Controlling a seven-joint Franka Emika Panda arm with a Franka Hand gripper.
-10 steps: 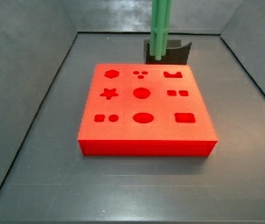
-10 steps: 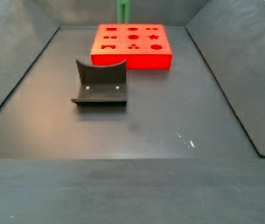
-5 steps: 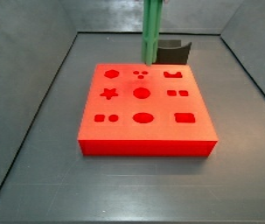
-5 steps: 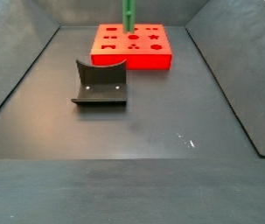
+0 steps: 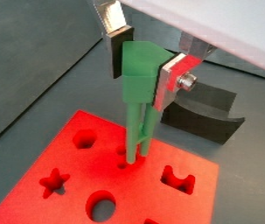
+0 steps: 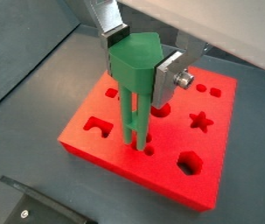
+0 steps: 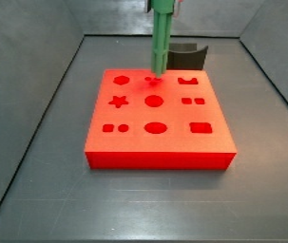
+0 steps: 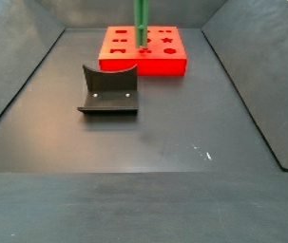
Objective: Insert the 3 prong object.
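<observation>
The 3 prong object (image 5: 138,87) is a long green stick, upright, held by its thick head between my gripper's (image 5: 142,59) silver fingers. It shows in both wrist views (image 6: 132,79) and both side views (image 7: 162,38) (image 8: 141,21). Its thin prongs reach down toward the small three-dot hole on the top of the red block (image 7: 159,119), near the block's far edge. The prong tips (image 6: 135,145) are just above that hole. The gripper (image 6: 141,61) is shut on the green head; its body is above the side views' frames.
The dark grey curved holder (image 8: 109,90) stands on the floor beside the red block (image 8: 144,52); it also shows in a side view (image 7: 187,54) and in a wrist view (image 5: 205,112). Grey bin walls slope up on all sides.
The green stick has moved sideways to over the block's three-dot hole, and has come down so its prongs are just above the block's top.
</observation>
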